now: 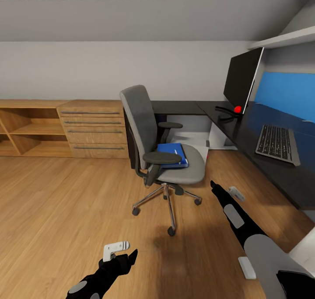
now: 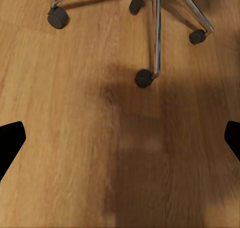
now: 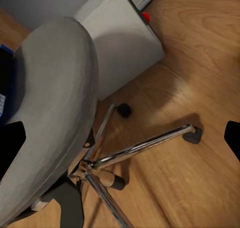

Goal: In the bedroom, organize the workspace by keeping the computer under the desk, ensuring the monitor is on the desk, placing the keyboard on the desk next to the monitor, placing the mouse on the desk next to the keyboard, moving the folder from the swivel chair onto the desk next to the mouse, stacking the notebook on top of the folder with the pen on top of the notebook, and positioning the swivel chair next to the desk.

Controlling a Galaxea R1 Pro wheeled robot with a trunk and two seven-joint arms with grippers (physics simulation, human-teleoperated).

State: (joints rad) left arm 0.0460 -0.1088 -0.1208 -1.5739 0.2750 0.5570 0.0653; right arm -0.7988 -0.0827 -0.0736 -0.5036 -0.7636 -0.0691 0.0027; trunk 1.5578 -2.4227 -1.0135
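Right hand (image 1: pixel 215 186) is out ahead of us, low over the wood floor (image 1: pixel 65 203), just off the front edge of the swivel chair (image 1: pixel 148 128) seat; fingers (image 3: pixel 11 143) spread, nothing between them. Its wrist camera looks past the grey seat to the chrome star base (image 3: pixel 140 148) and the computer (image 3: pixel 120 43), which stands on the floor beyond the chair, under the surface (image 1: pixel 271 163). Left hand (image 1: pixel 124 257) hangs low near our body over bare floor, fingers (image 2: pixel 10 140) spread and empty too, with chair castors (image 2: pixel 144 78) ahead of it. Folder (image 1: pixel 174 154) lies flat on the chair seat, partly behind the near armrest. We can't tell whether anything lies on it. Chair sits close by the surface, turned partly away from it. On the surface: keyboard (image 1: pixel 278 144) near the front edge, monitor (image 1: pixel 243 78) upright further back at the corner. Wooden dresser (image 1: pixel 94 126) and open shelving stand along the back wall.
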